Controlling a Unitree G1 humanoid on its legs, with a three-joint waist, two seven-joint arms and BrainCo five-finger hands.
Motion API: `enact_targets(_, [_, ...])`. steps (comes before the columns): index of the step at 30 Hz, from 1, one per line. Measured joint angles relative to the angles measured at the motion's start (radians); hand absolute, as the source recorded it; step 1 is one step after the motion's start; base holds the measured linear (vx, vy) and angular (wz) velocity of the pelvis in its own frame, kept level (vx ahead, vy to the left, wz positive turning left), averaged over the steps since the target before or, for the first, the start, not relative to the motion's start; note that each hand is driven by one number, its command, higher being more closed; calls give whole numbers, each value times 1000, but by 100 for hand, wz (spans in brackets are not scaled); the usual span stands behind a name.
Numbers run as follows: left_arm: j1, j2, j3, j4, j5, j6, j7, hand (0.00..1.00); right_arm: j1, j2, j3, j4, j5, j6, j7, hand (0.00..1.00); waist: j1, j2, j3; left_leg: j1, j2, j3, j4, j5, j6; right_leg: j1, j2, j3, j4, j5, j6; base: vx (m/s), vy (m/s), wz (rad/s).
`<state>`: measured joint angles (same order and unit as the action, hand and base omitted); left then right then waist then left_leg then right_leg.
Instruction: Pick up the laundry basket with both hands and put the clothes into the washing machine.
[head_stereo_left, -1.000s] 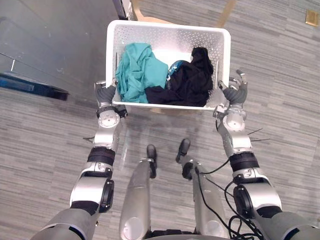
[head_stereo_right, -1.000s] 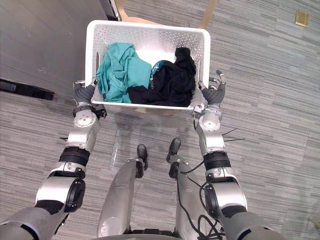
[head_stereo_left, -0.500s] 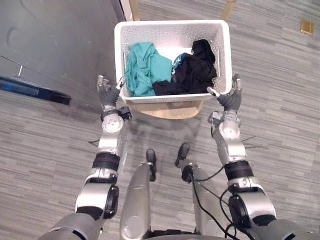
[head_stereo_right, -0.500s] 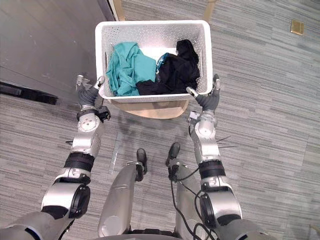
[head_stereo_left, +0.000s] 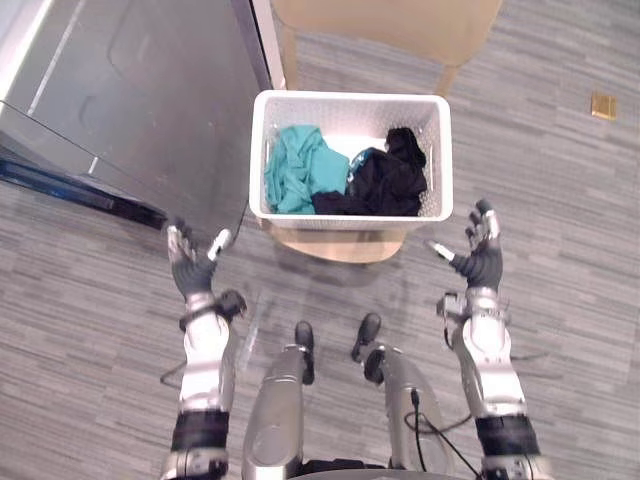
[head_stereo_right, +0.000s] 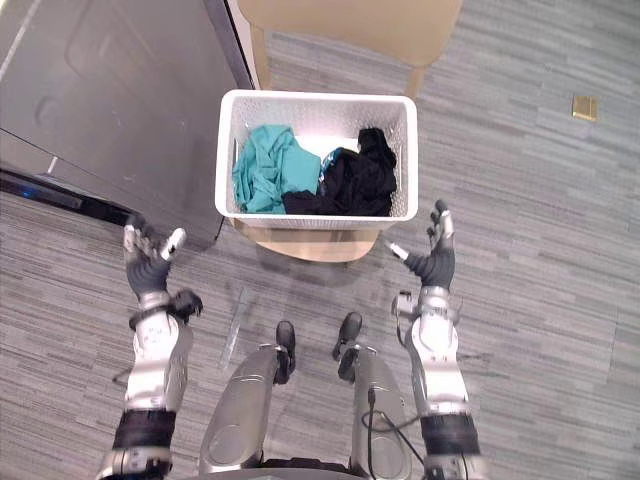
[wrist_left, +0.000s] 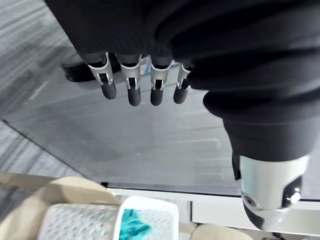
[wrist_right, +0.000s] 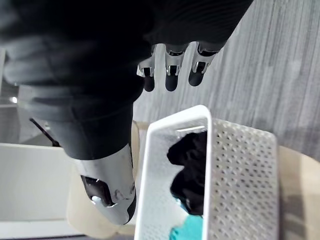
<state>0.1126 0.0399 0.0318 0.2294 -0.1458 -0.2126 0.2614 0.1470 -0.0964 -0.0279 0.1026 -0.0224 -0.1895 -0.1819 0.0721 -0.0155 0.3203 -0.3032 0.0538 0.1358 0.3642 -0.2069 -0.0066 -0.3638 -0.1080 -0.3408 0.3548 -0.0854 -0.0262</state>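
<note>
the laundry basket (head_stereo_left: 350, 97) sat on the tan stool (head_stereo_left: 340, 246), soft clothes (head_stereo_left: 300, 172) inside. left hand (head_stereo_left: 188, 272) and right hand (head_stereo_left: 481, 263) hung spread, empty, short of it. looked light, stiff plastic; best gripped under side rims.

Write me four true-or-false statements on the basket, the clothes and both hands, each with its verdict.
1. The white laundry basket sits on a light wooden seat. True.
2. The right hand is open and holds nothing. True.
3. The left hand grips the basket's rim. False: it is open and apart from the basket.
4. The teal clothes lie at the basket's right side. False: they lie at its left, and the black clothes at its right.
</note>
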Motion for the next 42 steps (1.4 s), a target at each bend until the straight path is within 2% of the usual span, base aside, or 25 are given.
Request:
enact_targets(2, [32,6,-22,171,0,4,-55,0,27,-7,-1,190,-26,1,33,0,-4,3,-78,57,-6,-7,-61,12,-8,53,6,-9,-49,1,8,224,26,9])
enact_targets(5, [21,12,-23,389,0,13,-119,0,14,-15,-4,440,-41,9,61,0,-5,7,-114,151,-16,-29,-148,42,-17,144,20,-23,-121,12,19,157,7,17])
enact_targets(10, [27,24,27,643,3,51,-153,0,-27,-19,-15,690,-46,26,91,0,-3,26,-141,251,-18,-55,-211,57,-29,260,37,-43,-207,32,27,85,0,13])
enact_targets(14, [26,31,50,684,3,53,-154,0,-54,-18,-15,764,-37,41,98,0,-3,37,-158,264,-29,-79,-228,77,-32,299,41,-58,-267,62,33,10,20,16])
enact_targets(17, [14,30,47,684,9,51,-153,0,-75,-18,-16,800,-26,42,93,0,-7,36,-157,216,-42,-125,-223,97,-37,305,28,-125,-292,73,36,-75,30,67])
enact_targets(18, [2,31,44,684,12,51,-152,0,-80,-18,-17,822,-23,42,92,0,-6,28,-153,188,-51,-130,-218,115,-64,305,13,-166,-297,72,37,-100,65,111])
enact_targets(19, [-6,29,38,685,14,50,-152,0,-83,-18,-33,834,-13,44,90,0,-3,20,-151,156,-39,-63,-198,103,-78,306,-6,-207,-309,69,30,-113,75,109])
enact_targets(21, [-8,29,49,684,11,50,-149,0,-91,-21,-47,834,3,44,82,0,-5,13,-143,109,25,76,-128,78,-38,306,-22,-248,-306,68,35,-80,95,81])
enact_targets(23, [-13,36,62,684,11,49,-145,0,-106,-22,-53,833,4,44,72,0,-7,0,-135,87,87,147,-72,71,-28,313,-73,-276,-283,67,61,-33,220,63])
enact_targets(24, [-17,38,63,685,12,49,-142,0,-110,-28,-52,834,5,44,70,0,-9,-11,-129,88,121,172,-66,72,-29,323,-113,-291,-270,67,92,-12,234,43])
enact_targets(25, [-16,36,62,685,14,49,-137,0,-109,-35,-52,834,6,44,69,0,-14,-9,-130,91,132,175,-70,74,-33,331,-128,-298,-270,70,111,3,344,60])
enact_targets(27, [-2,15,57,691,23,50,-123,0,-106,-68,-54,834,15,44,67,0,-38,53,-149,105,194,162,-137,79,-47,363,-147,-338,-270,86,171,74,426,59])
enact_targets(28, [-10,9,55,709,23,50,-123,0,-103,-70,-58,839,20,47,66,0,-43,66,-152,103,185,164,-128,126,-110,377,-177,-344,-255,85,203,185,525,68])
enact_targets(29, [-19,19,46,713,24,49,-115,0,-100,-49,-58,838,30,50,68,0,-44,37,-152,99,120,163,-80,77,-71,379,-247,-325,-208,66,241,213,516,64])
enact_targets(30, [-24,28,46,715,25,50,-108,0,-101,-29,-55,837,33,50,71,0,-44,20,-144,96,93,161,-44,48,-59,378,-285,-305,-170,57,253,189,405,52])
enact_targets(31, [-24,35,46,715,25,50,-107,0,-102,-11,-51,836,34,53,73,0,-40,6,-140,98,69,158,-15,20,-47,377,-322,-284,-128,60,253,181,367,29])
enact_targets(32, [-23,41,46,716,25,51,-106,0,-113,11,-45,835,34,62,75,0,-29,4,-141,106,51,159,26,-14,-20,359,-368,-263,-40,67,204,214,307,15])
enact_targets(33, [-18,45,45,715,29,51,-106,0,-124,14,-19,834,34,64,77,0,-27,12,-139,119,48,162,40,-33,-4,331,-388,-237,42,65,95,234,278,5])
enact_targets(34, [-15,47,43,715,30,51,-106,0,-142,15,3,833,34,64,79,0,-28,17,-136,134,48,163,37,-40,7,298,-393,-199,115,51,33,251,212,1])
enact_targets(35, [-14,62,37,715,30,52,-106,0,-163,17,20,831,34,64,79,0,-28,19,-135,154,49,162,24,-41,11,264,-374,-147,184,20,50,245,138,9])
enact_targets(36, [-15,79,32,715,31,52,-105,0,-181,20,34,818,33,64,78,0,-28,21,-134,190,48,149,-11,-40,11,237,-310,-94,220,-40,97,285,114,17])
enact_targets(38, [-23,92,8,714,31,51,-106,0,-193,19,40,791,33,62,78,0,-31,34,-126,239,48,129,-56,-37,8,228,-200,-18,172,-100,125,229,29,30])
enact_targets(39, [-33,88,-4,715,31,50,-106,0,-200,12,55,763,33,60,77,0,-35,38,-124,266,48,103,-86,-30,1,214,-101,67,93,-118,142,223,-55,71])
enact_targets(40, [-52,82,-23,715,31,49,-106,0,-200,8,64,748,32,60,77,0,-40,37,-124,269,42,66,-89,-24,-3,198,-42,128,26,-117,141,224,-83,91])
enact_targets(42, [-75,53,-52,714,35,46,-108,0,-201,7,71,748,29,61,73,0,-59,46,-131,265,29,-26,-89,-12,-15,235,-19,118,-37,-58,100,250,-131,121])
